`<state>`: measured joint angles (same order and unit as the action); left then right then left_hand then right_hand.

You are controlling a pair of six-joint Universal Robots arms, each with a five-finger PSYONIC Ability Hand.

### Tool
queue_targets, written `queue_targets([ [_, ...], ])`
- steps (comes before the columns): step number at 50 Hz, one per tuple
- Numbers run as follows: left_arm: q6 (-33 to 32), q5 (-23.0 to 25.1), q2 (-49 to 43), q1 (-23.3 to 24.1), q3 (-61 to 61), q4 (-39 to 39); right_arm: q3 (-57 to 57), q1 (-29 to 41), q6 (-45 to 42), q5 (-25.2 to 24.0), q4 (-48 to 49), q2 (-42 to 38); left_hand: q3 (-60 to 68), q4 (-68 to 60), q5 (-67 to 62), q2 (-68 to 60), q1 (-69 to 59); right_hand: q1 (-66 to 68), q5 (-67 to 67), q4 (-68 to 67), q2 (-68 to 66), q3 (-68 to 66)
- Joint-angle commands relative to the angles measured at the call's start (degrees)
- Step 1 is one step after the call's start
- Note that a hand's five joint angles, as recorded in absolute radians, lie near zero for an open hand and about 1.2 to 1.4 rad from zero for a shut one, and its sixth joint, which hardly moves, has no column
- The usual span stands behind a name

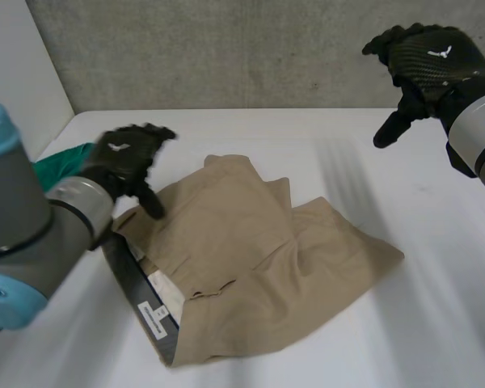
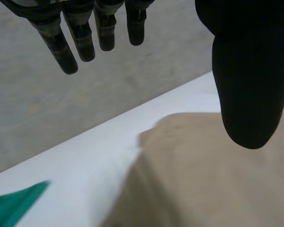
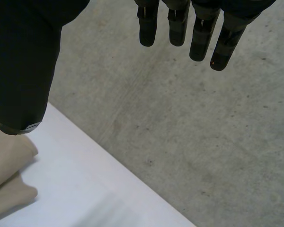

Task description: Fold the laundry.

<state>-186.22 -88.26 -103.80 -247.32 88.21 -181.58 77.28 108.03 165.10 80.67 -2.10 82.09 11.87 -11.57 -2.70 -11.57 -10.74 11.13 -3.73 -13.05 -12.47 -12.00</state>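
On white table [image 1: 436, 323] — tan trousers [image 1: 250, 259], folded.

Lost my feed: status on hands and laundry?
Left hand open at edge of khaki trousers. Right hand open, raised clear. Green cloth beside trousers.

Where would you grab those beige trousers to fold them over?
Probably the leg end of the beige trousers, from the robot's right, with the open right hand. That corner lies flat and free on the table; the waistband end is thicker, near the left hand.
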Motion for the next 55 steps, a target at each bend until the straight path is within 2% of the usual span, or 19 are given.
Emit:
queue_targets([
  [1, -0.7, -0.4, -7.6, -5.8, -0.1, -0.6, 0.8, 0.1, -0.7, 0.1, -0.2, -1.4, 1.4, -1.7, -0.5, -1.7, -2.5, -1.1, 3.7, 3.1, 2.5, 2.0],
  [5, -5.2, -0.4, -13.5, -9.6, -2.5, -0.3, 1.3, 0.1, -1.0, 0.1, -0.1, -1.7, 2.2, -2.5, -1.4, -2.5, -3.3, -1.1, 3.7, 3.1, 2.5, 2.0],
  [11, -12.5, -0.6, -19.2, -11.3, -5.6, -0.2, 1.9, 0.3, -1.9, 0.1, -0.1, -1.9, 6.6, -6.9, -5.7, -6.9, -7.7, -1.1, 3.7, 3.1, 2.5, 2.0],
  [14, -13.7, -1.2, -20.6, -11.4, -7.3, -0.1, 1.9, 0.3, -2.1, 0.2, -0.1, -1.9, 26.0, -26.3, -25.2, -26.3, -27.2, -1.1, 3.7, 3.1, 2.5, 2.0],
  [15, -13.9, -1.6, -20.7, -11.5, -7.8, -0.1, 1.9, 0.3, -2.1, 0.2, 0.0, -1.8, 38.4, -38.7, -37.6, -38.7, -39.5, -1.1, 3.7, 3.1, 2.5, 2.0],
  [16, -13.9, -2.5, -20.7, -11.5, -8.9, -0.2, 1.9, 0.3, -2.1, 0.2, 0.0, -1.8, 64.9, -65.2, -64.0, -65.2, -66.0, -1.1, 3.7, 3.1, 2.5, 2.0],
  [23, -13.8, -6.7, -18.0, -9.8, -16.7, -0.8, 1.0, 0.3, -2.1, 0.2, 0.0, -1.8, 68.1, -68.4, -67.3, -68.4, -69.3, -1.1, 3.7, 3.1, 2.5, 2.0],
  [26, -12.9, -7.1, -15.1, -5.6, -21.5, -4.1, 0.9, 0.2, -2.1, 0.2, 0.0, -1.7, 68.1, -68.4, -67.3, -68.4, -69.3, -1.1, 3.7, 3.1, 2.5, 2.0],
  [30, -10.8, -6.9, -11.3, 4.0, -24.0, -14.7, 0.6, -0.3, -2.1, 0.3, 0.2, -1.3, 68.1, -68.4, -67.3, -68.4, -69.3, -1.1, 3.7, 3.1, 2.5, 2.0],
  [33, -10.7, -6.2, -10.6, 8.8, -23.9, -18.9, -0.1, -0.6, -2.1, 0.5, 0.2, -0.9, 68.1, -68.4, -67.3, -68.4, -69.3, -1.1, 3.7, 3.1, 2.5, 2.0],
  [34, -10.6, -5.5, -10.7, 11.8, -23.9, -20.6, -0.2, -0.6, -1.9, 0.5, 0.2, -0.7, 68.1, -68.4, -67.3, -68.4, -69.3, -1.1, 3.7, 3.1, 2.5, 2.0],
  [37, -10.2, -3.9, -12.0, 18.1, -23.3, -21.9, -1.0, -0.9, -1.8, 1.4, 0.2, 0.4, 68.1, -68.4, -67.3, -68.4, -69.3, -1.1, 3.7, 3.1, 2.5, 2.0],
  [44, -8.5, 0.5, -18.4, 26.8, -20.2, -21.4, -3.0, -5.8, -1.8, 3.1, 0.2, 1.0, 68.1, -68.4, -67.3, -68.4, -69.3, -1.1, 3.7, 3.1, 2.5, 2.0],
  [45, -7.9, 0.8, -18.8, 27.4, -19.5, -21.4, -3.3, -6.3, -1.8, 3.1, 0.2, 1.1, 65.7, -66.0, -64.8, -66.0, -66.8, -1.1, 3.7, 3.1, 2.5, 2.0],
  [47, -6.8, 1.7, -19.3, 28.5, -17.9, -21.3, -3.7, -7.0, -1.7, 3.2, 0.2, 1.1, 50.1, -50.4, -49.2, -50.4, -51.2, -1.1, 3.7, 3.1, 2.5, 2.0],
  [48, -5.5, 3.3, -19.6, 29.6, -16.3, -21.1, -4.2, -7.7, -1.6, 3.2, 0.2, 1.1, 30.3, -30.6, -29.5, -30.6, -31.5, -1.1, 3.7, 3.1, 2.5, 2.0],
  [49, -5.0, 4.8, -19.6, 30.2, -15.4, -21.0, -4.4, -8.2, -1.6, 3.2, 0.2, 1.1, 18.1, -18.4, -17.3, -18.5, -19.3, -1.1, 3.7, 3.1, 2.5, 2.0],
  [52, -4.6, 9.4, -19.1, 31.2, -12.6, -21.1, -4.6, -9.1, -1.6, 2.9, 0.2, 1.1, -1.9, 1.6, 2.7, 1.6, 0.7, -1.1, 3.7, 3.1, 2.5, 2.0],
  [55, -4.6, 11.4, -17.4, 31.1, -12.0, -21.5, -4.6, -9.0, -1.7, 2.7, 0.1, 1.1, -1.9, 1.6, 2.7, 1.6, 0.7, -1.1, 3.7, 3.1, 2.5, 2.0],
])
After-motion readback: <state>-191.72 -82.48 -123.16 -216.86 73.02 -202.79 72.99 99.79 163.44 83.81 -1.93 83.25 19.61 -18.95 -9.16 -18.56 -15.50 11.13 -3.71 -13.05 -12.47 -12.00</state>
